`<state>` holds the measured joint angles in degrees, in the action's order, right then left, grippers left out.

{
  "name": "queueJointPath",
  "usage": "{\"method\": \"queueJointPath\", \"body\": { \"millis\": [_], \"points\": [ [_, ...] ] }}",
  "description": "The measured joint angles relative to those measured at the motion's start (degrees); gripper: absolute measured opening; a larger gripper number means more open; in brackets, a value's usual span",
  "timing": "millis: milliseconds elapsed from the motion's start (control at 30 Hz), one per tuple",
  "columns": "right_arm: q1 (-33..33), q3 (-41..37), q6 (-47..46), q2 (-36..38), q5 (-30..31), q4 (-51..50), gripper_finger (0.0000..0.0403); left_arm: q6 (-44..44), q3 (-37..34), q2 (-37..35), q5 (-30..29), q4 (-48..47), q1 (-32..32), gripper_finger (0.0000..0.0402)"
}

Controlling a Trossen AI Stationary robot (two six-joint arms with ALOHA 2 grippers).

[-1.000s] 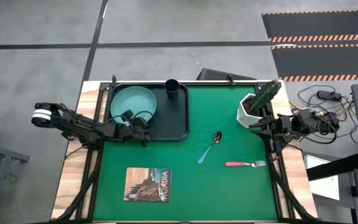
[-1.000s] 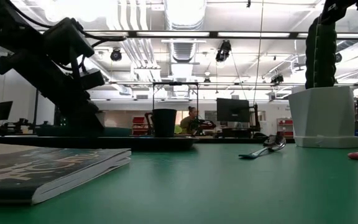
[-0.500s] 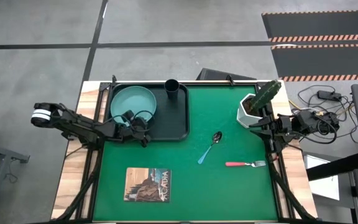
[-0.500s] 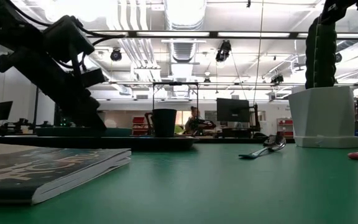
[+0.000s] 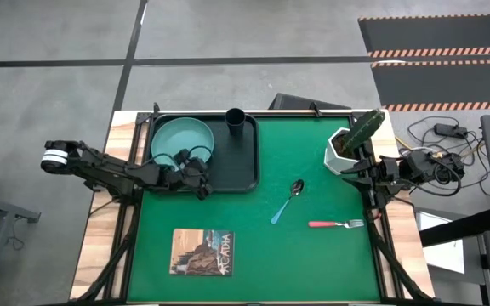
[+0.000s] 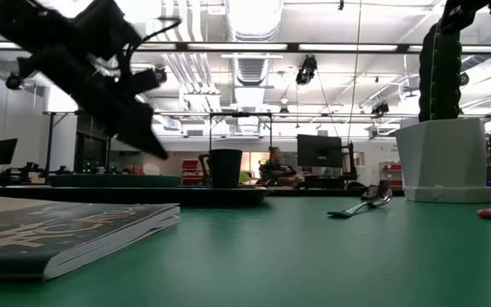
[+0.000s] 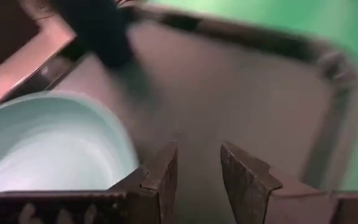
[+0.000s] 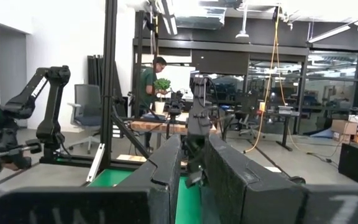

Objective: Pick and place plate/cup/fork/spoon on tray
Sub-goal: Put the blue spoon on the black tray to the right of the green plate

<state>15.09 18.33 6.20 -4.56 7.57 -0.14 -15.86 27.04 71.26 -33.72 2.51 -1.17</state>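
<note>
On the far-left corner of the green felt mat sits the glossy black rectangular tray [image 5: 241, 166], holding the round teal plate [image 5: 181, 140] and the small dark cylindrical cup [image 5: 235, 119]. Just above it, the left gripper [image 7: 197, 168] stands narrowly parted and empty. Right of centre lie the blue-handled spoon [image 5: 286, 202] and red-handled fork [image 5: 334, 224]. The right gripper [image 8: 190, 163] waits at the right edge, narrowly parted, empty.

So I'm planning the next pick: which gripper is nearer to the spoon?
Right. The right gripper waits at the table's right edge beside the plant pot, fairly close to the spoon. The left gripper is over the tray, farther off.
</note>
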Motion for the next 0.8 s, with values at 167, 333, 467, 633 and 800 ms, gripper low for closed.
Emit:
{"method": "queueJointPath", "body": {
  "millis": [167,333,467,633,800],
  "points": [
    [0.0,-0.02,-0.25,0.0,-0.01,0.0,0.0063,1.5,5.12,-0.02,4.37,0.14,-0.08,0.0103],
    [0.01,-0.02,-0.25,0.0,0.0,0.03,0.0063,2.04,8.59,0.38,7.77,1.9,-0.98,0.0103],
    [0.0,0.0,-0.25,-0.02,0.07,0.48,0.0063,5.9,10.24,3.21,9.5,9.5,-2.51,0.0103],
    [0.0,-0.02,-0.25,-0.05,0.09,0.42,0.0063,10.82,15.82,10.58,9.78,14.07,-4.58,0.0103],
    [0.02,-0.02,-0.25,-0.07,0.13,0.43,0.0063,16.45,25.0,20.1,10.06,14.04,-6.44,0.0103]
  ]
}}
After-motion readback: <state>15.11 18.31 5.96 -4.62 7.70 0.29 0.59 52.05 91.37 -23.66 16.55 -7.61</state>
